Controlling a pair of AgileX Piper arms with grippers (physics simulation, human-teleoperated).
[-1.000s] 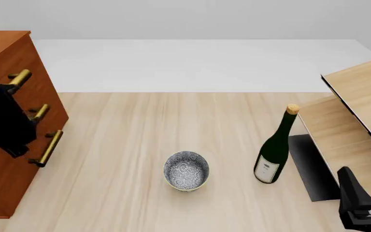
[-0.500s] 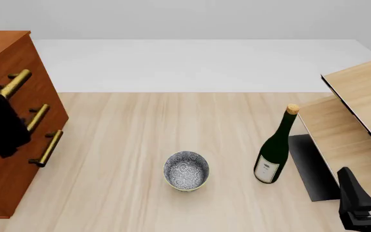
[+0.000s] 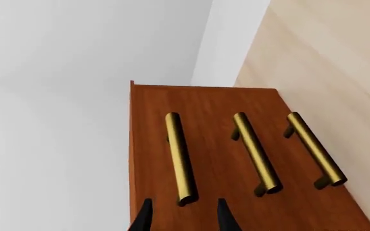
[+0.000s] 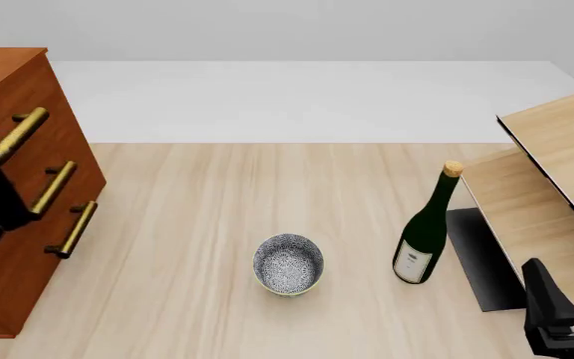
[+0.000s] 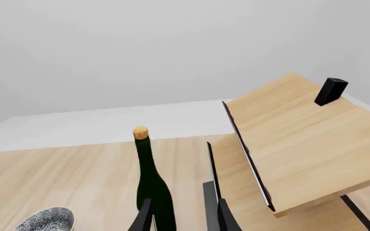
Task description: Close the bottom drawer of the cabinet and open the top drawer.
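Cabinet (image 4: 28,224): stands at the counter's (image 4: 197,224) 9 o'clock edge in the front view, its three brass handles facing toward 3 o'clock.
Bottom drawer (image 3: 313,168): sits level with the other fronts, so I judge the closing step done.
Top drawer (image 3: 152,159): not yet pulled out; its handle (image 3: 180,156) lies flush in line with the other two. Opening it is what is left.
My left end effector (image 3: 180,216): fingers parted, tips on either side of the near end of the top handle, gripping nothing. In the front view my arm is a dark shape in front of the cabinet, between the top and middle handles.
My right end effector (image 5: 179,216): fingers parted and empty, parked at the counter's 4 o'clock corner, well apart from the cabinet.
Progress: about halfway, by my reading.
Other things: a bottle (image 4: 424,232) at 3 o'clock and a bowl (image 4: 288,263) near the centre, both clear of the cabinet.
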